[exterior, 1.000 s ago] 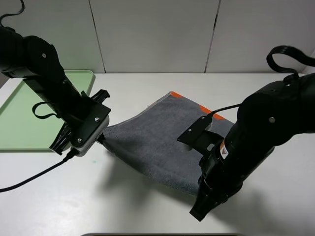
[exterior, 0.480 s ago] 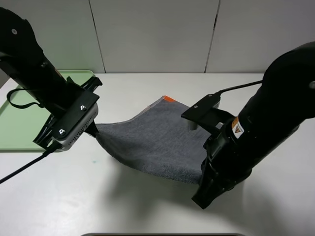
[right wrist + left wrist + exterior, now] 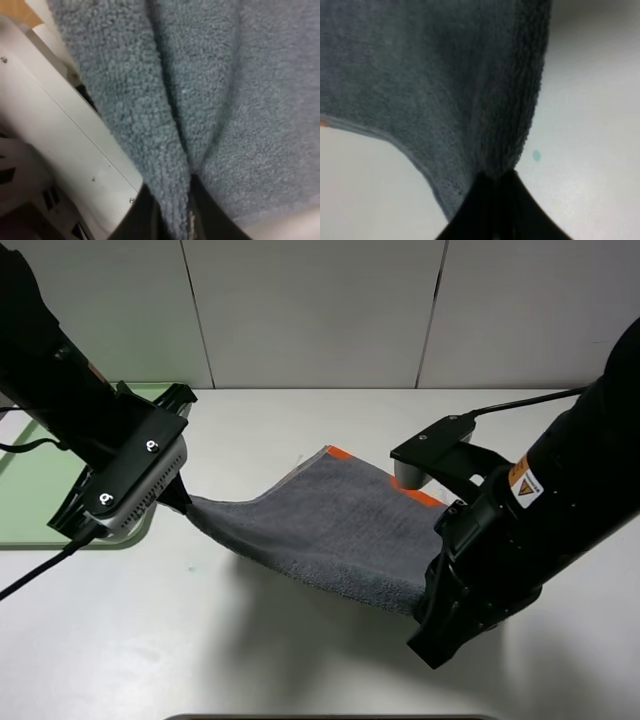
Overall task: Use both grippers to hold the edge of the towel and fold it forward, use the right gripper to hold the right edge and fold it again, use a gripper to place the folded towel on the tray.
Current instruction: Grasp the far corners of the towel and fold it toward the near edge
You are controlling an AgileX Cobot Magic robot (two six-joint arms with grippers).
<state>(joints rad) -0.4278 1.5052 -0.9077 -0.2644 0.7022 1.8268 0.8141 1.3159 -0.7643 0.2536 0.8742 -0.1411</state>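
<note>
Your left gripper (image 3: 187,502) and right gripper (image 3: 428,600) each clamp shut on a towel (image 3: 320,528) corner. The towel sags between them, beside the tray (image 3: 28,502).

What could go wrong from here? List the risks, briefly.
1. The left gripper and right gripper each pinch only a small bit of the towel, which sags between them; a corner may slip out.
2. The towel's orange edge lies on the table; it may drag along, leaving a skewed fold.
3. The left arm hangs close over the tray and might knock it.
</note>
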